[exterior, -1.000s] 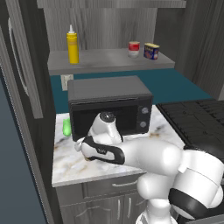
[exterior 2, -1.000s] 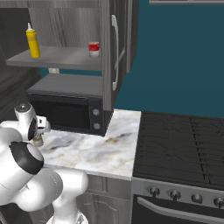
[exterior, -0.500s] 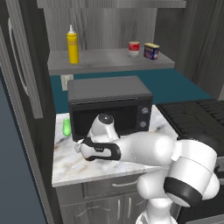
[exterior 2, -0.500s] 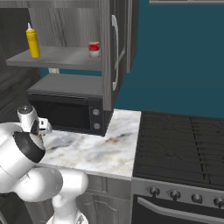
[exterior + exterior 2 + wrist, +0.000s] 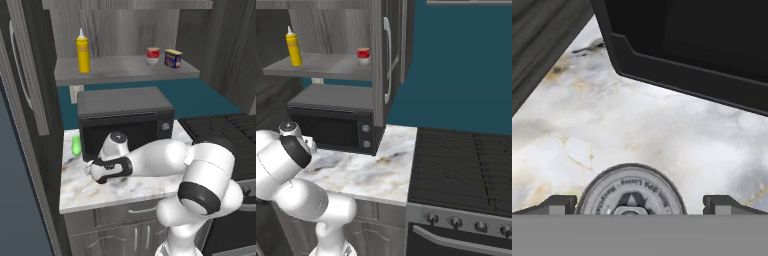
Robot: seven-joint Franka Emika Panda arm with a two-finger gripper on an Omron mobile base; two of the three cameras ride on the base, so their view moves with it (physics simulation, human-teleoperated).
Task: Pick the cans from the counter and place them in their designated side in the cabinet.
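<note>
In the hand view, the silver top of a can (image 5: 632,194) sits low in the frame on the marbled counter (image 5: 637,125). My gripper (image 5: 639,205) is open, with one fingertip (image 5: 559,204) on each side of the can and small gaps between. In the left base view, my gripper (image 5: 91,170) hangs low over the counter (image 5: 142,189) in front of the microwave, and the hand hides this can. A red-and-white can (image 5: 153,56) stands on the cabinet shelf (image 5: 120,67), also seen from the right (image 5: 363,56).
The black microwave (image 5: 125,122) stands close behind my hand, its front edge overhead in the hand view (image 5: 687,75). A green object (image 5: 76,145) lies at the counter's left. A yellow squeeze bottle (image 5: 83,51) and a blue-and-yellow tin (image 5: 173,58) share the shelf. The stove (image 5: 466,170) is to the right.
The hand has edged slightly left and lower over the counter while the elbow swung forward. The jaws stayed wide.
</note>
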